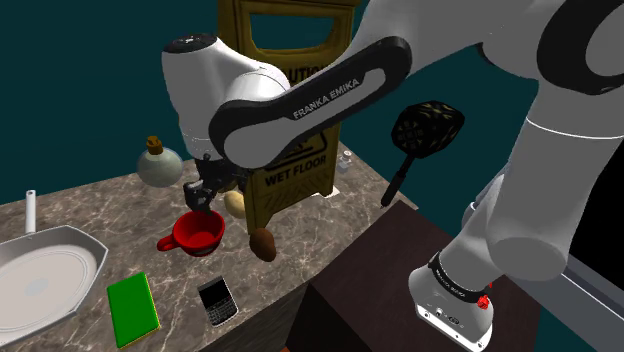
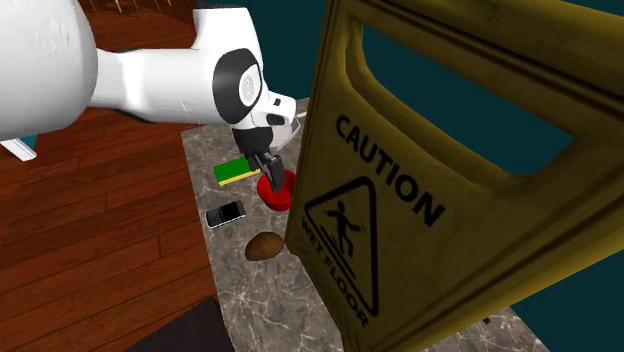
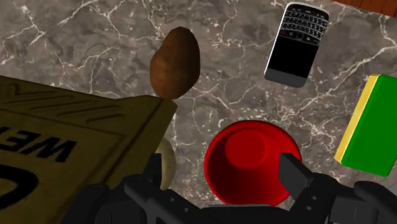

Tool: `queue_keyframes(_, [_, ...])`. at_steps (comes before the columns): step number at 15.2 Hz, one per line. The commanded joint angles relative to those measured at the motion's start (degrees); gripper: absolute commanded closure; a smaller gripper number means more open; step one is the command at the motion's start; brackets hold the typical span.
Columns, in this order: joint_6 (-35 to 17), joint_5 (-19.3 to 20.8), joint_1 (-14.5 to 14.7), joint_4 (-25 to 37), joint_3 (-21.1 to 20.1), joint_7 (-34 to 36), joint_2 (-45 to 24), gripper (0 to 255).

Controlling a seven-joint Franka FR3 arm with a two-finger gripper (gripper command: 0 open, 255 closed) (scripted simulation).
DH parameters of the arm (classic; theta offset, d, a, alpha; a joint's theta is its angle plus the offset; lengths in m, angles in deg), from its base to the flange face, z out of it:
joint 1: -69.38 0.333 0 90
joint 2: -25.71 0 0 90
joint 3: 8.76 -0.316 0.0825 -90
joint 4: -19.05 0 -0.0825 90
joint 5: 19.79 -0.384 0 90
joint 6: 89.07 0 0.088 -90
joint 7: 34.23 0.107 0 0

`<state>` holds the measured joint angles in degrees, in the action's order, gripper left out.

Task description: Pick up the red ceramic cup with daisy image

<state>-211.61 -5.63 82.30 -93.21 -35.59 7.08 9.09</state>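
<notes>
The shoulder view takes in the marble counter (image 1: 95,215) with a white dish (image 1: 40,280), a corked flask (image 1: 160,165) and, right of the yellow wet-floor sign (image 1: 290,110), a black slotted spoon (image 1: 425,130). The wrist view looks straight down into the red cup (image 3: 251,159), which stands on the counter just beside the sign's foot, with a brown potato (image 3: 175,63), a phone (image 3: 297,44) and a green book (image 3: 372,127) around it. The arm bends down over the cup; the gripper (image 3: 219,168) points downward, fingers spread wide either side of it, clasping nothing.
</notes>
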Motion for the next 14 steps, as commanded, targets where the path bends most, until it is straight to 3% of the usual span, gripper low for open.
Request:
queue_keyframes(1, [0.6,3.22,2.35,4.39,0.49,2.8,-5.06,0])
queue_keyframes(10, [6.3,12.04,13.45,28.04,4.75,8.05,-26.77,0])
queue_keyframes(14, [4.46,12.71,13.78,27.94,5.33,8.6,-28.58,0])
